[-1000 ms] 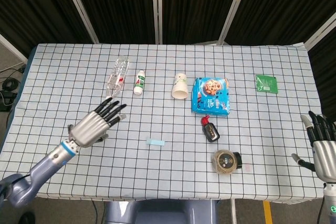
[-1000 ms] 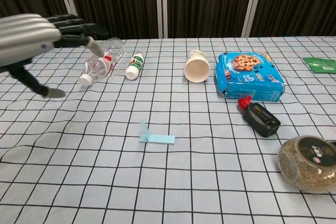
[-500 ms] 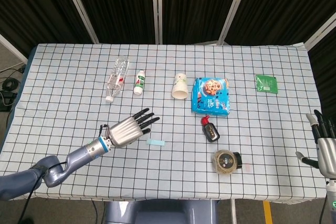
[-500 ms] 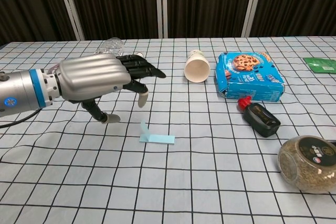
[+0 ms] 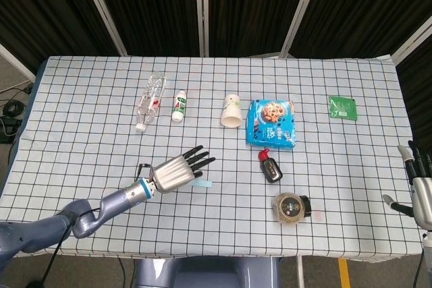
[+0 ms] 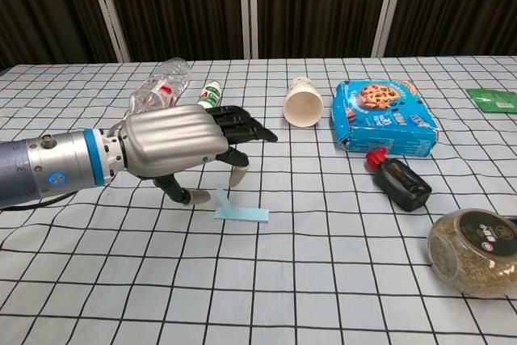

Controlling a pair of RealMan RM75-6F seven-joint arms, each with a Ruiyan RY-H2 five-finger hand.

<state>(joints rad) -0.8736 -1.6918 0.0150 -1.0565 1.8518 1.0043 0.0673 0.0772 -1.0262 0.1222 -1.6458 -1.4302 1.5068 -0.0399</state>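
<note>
Left hand (image 6: 174, 149) hovered spread, holding nothing, over light-blue paper strip (image 6: 241, 213), left of black bottle (image 6: 401, 183). Strip looked flimsy, light; pinch upturned end. Right hand (image 5: 422, 197) spread

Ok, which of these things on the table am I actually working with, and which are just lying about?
In hand:
left robot hand, fingers apart, over the strip, holding nothing
blue strip, flat with one end bent up

Lying about:
clear bottle
white bottle
cup, on its side
cookie pack
black bottle
jar
green packet
right robot hand, at the table edge
</note>
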